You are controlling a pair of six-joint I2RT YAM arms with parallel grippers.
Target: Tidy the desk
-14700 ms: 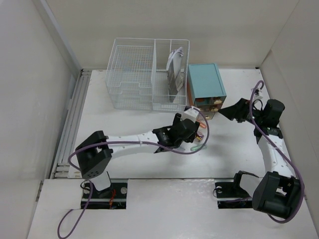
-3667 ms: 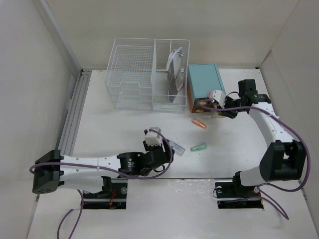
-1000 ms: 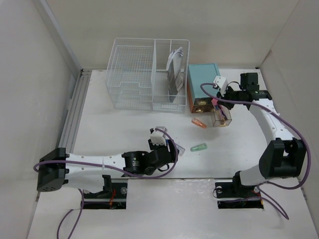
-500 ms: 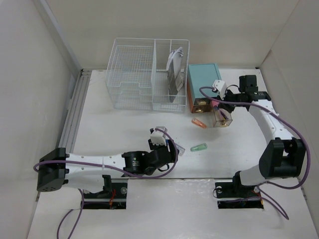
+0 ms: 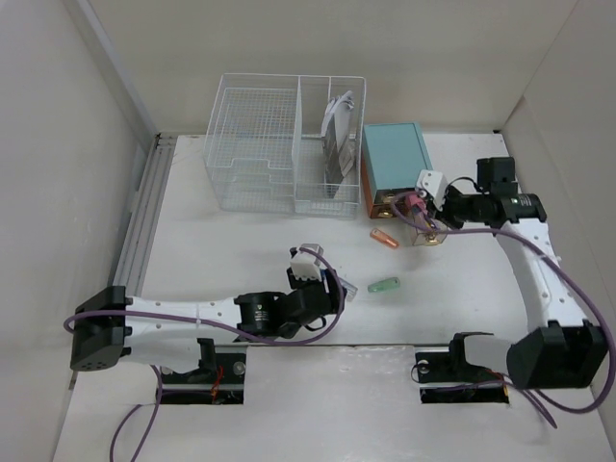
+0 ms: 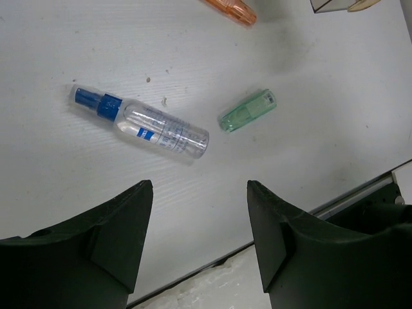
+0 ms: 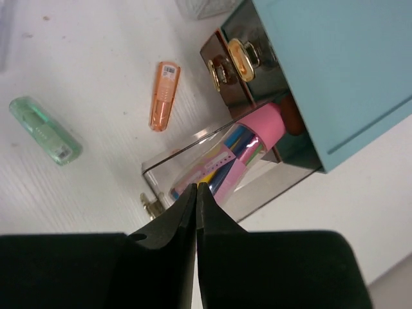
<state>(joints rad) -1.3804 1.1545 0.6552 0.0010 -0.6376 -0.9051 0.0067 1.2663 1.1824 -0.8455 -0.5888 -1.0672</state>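
On the white desk (image 5: 241,241) lie a clear spray bottle (image 6: 141,122) with a blue cap, a green tube (image 6: 248,111) and an orange tube (image 5: 385,239). My left gripper (image 6: 198,187) hovers open above the desk, just near of the bottle, with nothing between its fingers. The teal-topped drawer box (image 5: 395,166) has its lower clear drawer (image 7: 212,170) pulled out, and a pink tube of coloured items (image 7: 238,151) lies in it. My right gripper (image 7: 196,188) is shut and empty, its tip over the drawer's front edge.
A white wire basket (image 5: 279,144) with papers in its right compartment stands at the back, left of the drawer box. Pale panels wall the desk on three sides. A metal rail (image 5: 144,231) runs along the left edge.
The right arm's elbow has swung out to the right and the wrist has turned. The drawer stays pulled out. The left arm has moved away from the box.
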